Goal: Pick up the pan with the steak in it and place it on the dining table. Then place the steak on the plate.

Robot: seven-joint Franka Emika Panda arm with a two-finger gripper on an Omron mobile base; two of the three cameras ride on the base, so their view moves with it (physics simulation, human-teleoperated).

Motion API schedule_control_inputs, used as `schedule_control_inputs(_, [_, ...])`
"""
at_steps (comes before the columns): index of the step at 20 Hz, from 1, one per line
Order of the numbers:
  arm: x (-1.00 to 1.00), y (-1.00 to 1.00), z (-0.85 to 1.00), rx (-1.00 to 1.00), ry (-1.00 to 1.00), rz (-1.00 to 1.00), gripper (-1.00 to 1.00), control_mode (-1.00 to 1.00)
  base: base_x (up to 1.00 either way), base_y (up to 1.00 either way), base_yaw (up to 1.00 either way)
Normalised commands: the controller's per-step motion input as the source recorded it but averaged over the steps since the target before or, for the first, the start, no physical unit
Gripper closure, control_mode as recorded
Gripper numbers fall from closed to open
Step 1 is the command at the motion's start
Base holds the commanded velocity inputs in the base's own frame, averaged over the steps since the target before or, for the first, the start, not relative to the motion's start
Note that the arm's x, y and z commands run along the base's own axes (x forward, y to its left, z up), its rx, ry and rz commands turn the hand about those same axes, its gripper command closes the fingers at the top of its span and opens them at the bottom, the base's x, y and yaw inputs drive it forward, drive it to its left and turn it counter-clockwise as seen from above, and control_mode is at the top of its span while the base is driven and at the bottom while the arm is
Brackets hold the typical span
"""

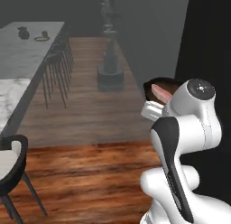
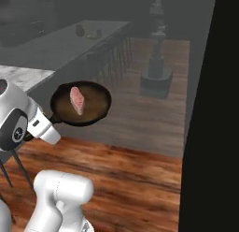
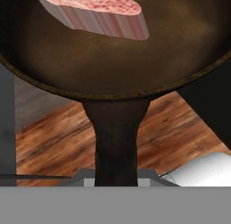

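One load is in my charge: the small round dark brown-black skillet [image 2: 81, 105], gripped by its short dark handle [image 3: 116, 142] with my gripper [image 3: 116, 182] clamped down as tight as it goes on that handle, the fingertips themselves hidden under it. I hold the pan by the handle end so the bowl stays out ahead of my hand and roughly level, which keeps the pinkish-red oblong slab of steak [image 2: 77, 100] lying inside the pan, near the middle, touching the pan floor and clear of the rim. The pan hangs in the air over the wooden plank floor [image 2: 135, 175], resting on nothing. Taking the long white-and-grey marble-topped dining table [image 1: 31, 44] as my landmark: the pan is well apart from it, off its stool side; the dark stools [image 1: 56, 65] stand tucked under its overhanging edge; the round yellow-rimmed plate [image 1: 42, 37] sits on its far end, just beside a small dark pot-like object [image 1: 23, 33] I cannot identify. My judgement: carrying is under way, set-down not yet done, and tilting would risk sliding the steak.
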Motion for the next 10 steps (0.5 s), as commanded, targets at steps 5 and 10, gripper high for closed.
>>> schedule_control_inputs(5, [0.0,0.0,0.0,0.0,0.0,0.0,1.0,1.0,0.0,0.0,0.5])
schedule_control_inputs(10, [0.0,0.0,0.0,0.0,0.0,0.0,1.0,1.0,0.0,0.0,0.5])
